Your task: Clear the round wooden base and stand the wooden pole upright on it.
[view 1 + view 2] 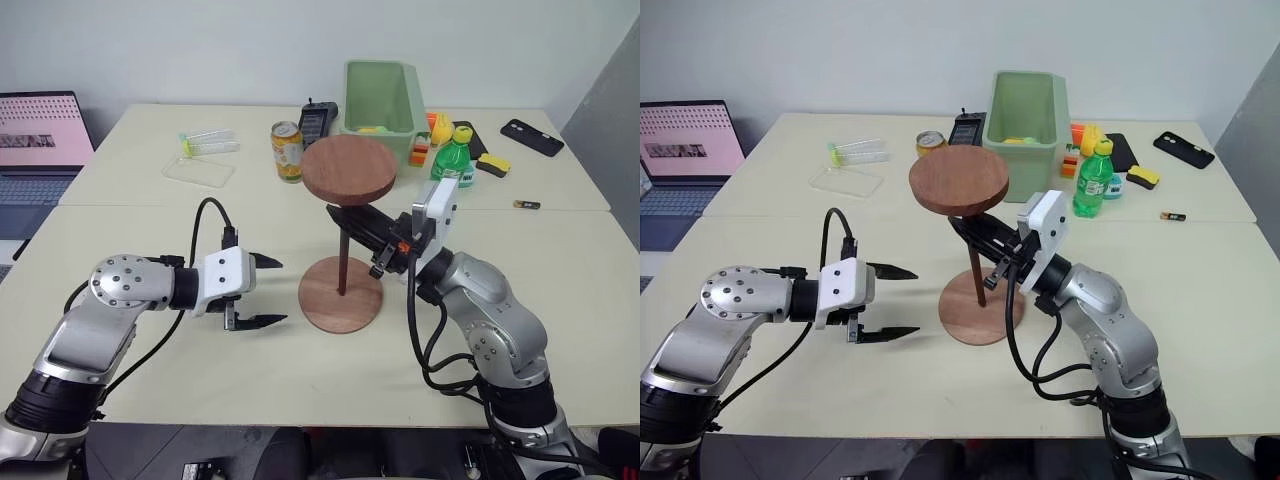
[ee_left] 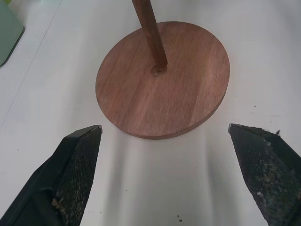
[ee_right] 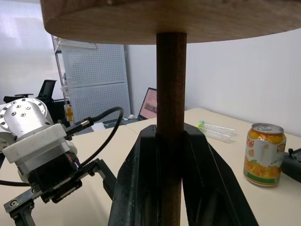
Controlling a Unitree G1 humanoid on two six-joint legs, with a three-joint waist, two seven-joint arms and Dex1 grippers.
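The round wooden base (image 1: 341, 294) lies flat on the table between my two arms. The wooden pole (image 1: 343, 252) stands upright with its lower end in the base's centre hole (image 2: 158, 70) and its disc (image 1: 349, 168) on top. My right gripper (image 1: 349, 221) is shut on the pole just under that disc, reaching in from the right. My left gripper (image 1: 270, 291) is open to the left of the base, its fingers (image 2: 70, 165) apart and a short way from the base's rim.
At the back of the table stand a green bin (image 1: 381, 97), an orange drink can (image 1: 287, 151), a green bottle (image 1: 454, 158), a remote (image 1: 318, 121), a phone (image 1: 532, 136) and clear plastic tubes (image 1: 209, 142). A laptop (image 1: 38, 140) sits far left.
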